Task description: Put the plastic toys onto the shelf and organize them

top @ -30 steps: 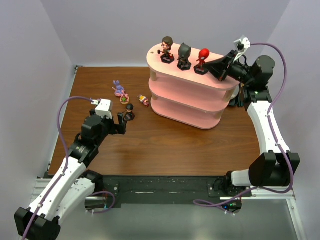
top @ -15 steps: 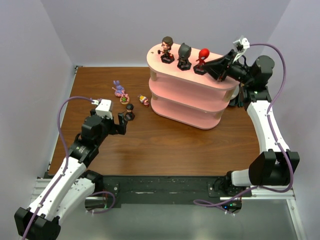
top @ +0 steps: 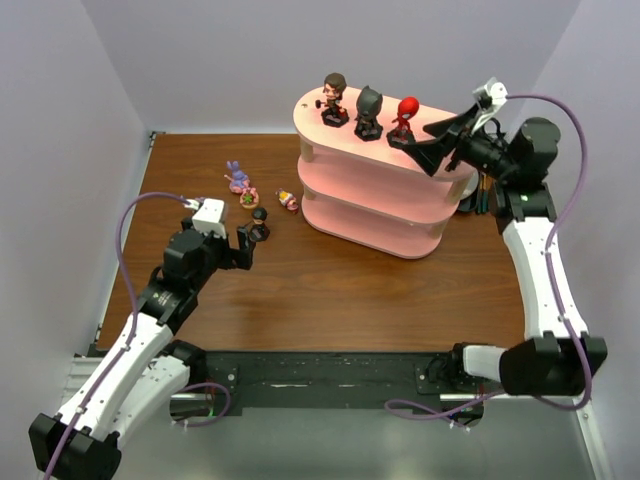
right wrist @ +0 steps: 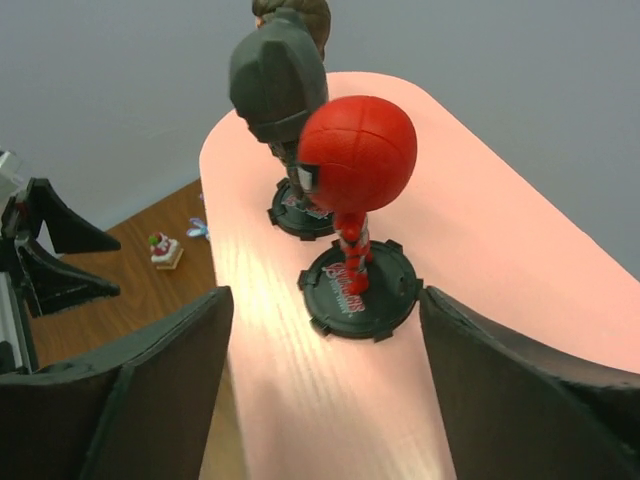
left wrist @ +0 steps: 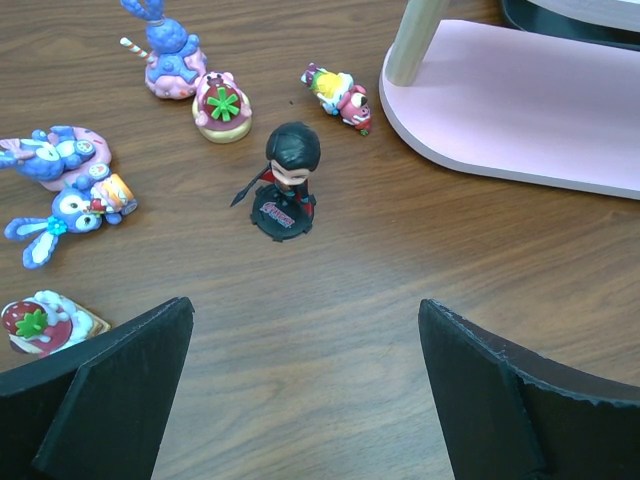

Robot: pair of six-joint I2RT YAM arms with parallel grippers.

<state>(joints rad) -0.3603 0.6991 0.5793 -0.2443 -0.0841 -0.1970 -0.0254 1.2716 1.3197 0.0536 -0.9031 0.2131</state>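
Jaws of the right gripper have sprung apart, freeing the red-masked figure on the shelf; the left gripper gapes before the black-haired figure, likely next.

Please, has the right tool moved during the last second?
Yes: the right tool opened and drew back slightly rightward from the red-masked figure on the shelf.

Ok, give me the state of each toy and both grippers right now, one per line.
Red-masked figure, upright on the shelf top.
Black-masked figure, upright on the shelf top.
Brown-haired figure, upright on the shelf top.
Black-haired figure, upright on the table.
Two blue rabbit toys, lying flat on the table.
Left gripper, open, empty.
Right gripper, open, either side of the red-masked figure.
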